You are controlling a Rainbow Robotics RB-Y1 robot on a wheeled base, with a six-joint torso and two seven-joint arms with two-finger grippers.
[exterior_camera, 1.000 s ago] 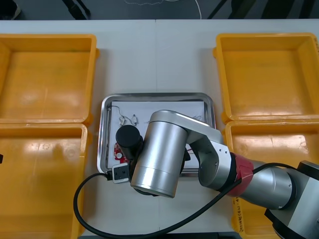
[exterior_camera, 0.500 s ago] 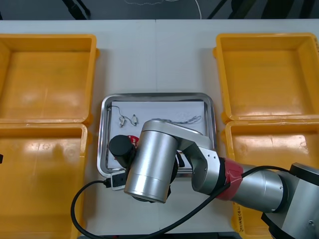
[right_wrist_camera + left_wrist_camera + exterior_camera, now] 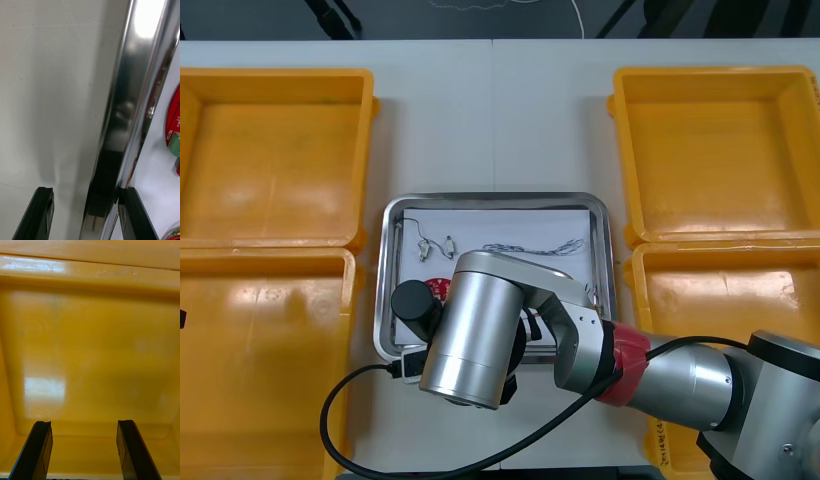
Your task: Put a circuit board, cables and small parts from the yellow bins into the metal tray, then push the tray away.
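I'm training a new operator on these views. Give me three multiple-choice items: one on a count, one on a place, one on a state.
1. How many yellow bins stand on the table? A two B four C six
2. Where is the right claw? A inside a bin B astride the metal tray's rim C on bare table, far from the tray
3. The left claw is: A open B shut on a cable C shut on nothing
1 B: two at each side. 2 B: one finger outside the rim, one inside. 3 A: fingers apart over a bin's floor, nothing between.
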